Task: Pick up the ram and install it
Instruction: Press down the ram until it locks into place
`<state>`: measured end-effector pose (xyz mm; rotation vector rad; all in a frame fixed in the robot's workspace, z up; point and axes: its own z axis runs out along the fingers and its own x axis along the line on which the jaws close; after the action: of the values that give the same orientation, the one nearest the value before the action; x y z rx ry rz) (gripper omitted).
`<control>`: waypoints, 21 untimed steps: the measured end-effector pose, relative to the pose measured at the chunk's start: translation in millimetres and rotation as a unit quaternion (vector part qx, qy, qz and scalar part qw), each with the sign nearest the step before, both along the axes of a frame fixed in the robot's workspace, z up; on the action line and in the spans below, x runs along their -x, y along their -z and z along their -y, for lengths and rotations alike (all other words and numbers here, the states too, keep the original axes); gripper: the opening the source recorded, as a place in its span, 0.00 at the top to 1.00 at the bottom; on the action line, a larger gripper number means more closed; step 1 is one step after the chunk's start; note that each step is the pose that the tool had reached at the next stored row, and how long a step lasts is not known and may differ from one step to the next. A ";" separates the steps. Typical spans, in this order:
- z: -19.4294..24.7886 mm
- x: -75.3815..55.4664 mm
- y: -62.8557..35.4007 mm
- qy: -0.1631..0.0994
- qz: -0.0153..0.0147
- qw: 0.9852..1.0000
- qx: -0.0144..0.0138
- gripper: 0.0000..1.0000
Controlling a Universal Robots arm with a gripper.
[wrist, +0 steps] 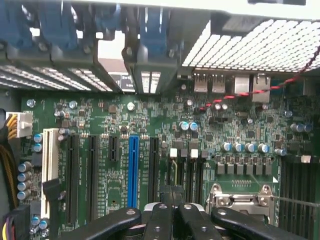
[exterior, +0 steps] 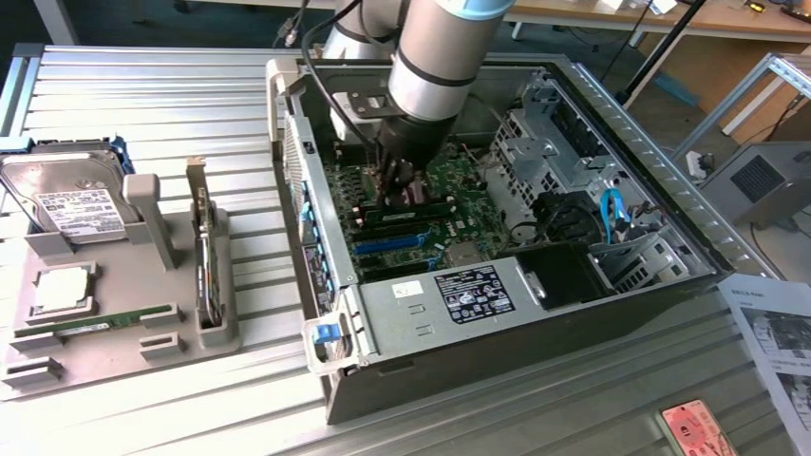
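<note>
Black tool [wrist: 172, 220] linkages sit closest in the wrist view, fingers drawn together with nothing visibly gripped, low over the big green motherboard [wrist: 150, 130] inside the open grey computer case [exterior: 419, 323]. On the ribbed metal counter [exterior: 152, 95], the long thin green ram stick [exterior: 102, 321] lies in the grey parts tray [exterior: 121, 347], well apart.

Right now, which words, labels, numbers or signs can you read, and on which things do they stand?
None reads clearly.
Hard drive label: too small.
Black sticker on the power supply: too small.
Paper sheet: blurred.
Red card: blurred.
Motherboard markings: too small.
</note>
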<state>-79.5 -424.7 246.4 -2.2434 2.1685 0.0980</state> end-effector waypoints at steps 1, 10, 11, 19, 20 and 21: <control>0.0 0.3 0.0 0.000 0.000 1.000 0.000 0.89; 0.2 0.4 2.2 0.000 0.001 1.000 0.000 0.89; 0.4 0.5 2.6 0.000 0.001 1.000 0.000 0.89; 0.4 2.9 2.7 0.000 0.001 1.000 0.000 0.89; 0.5 3.7 2.6 0.000 0.001 1.000 0.000 0.89; 0.5 4.4 2.6 0.000 0.001 1.000 0.000 0.89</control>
<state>-83.9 -425.2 243.8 -2.2424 2.1674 0.0954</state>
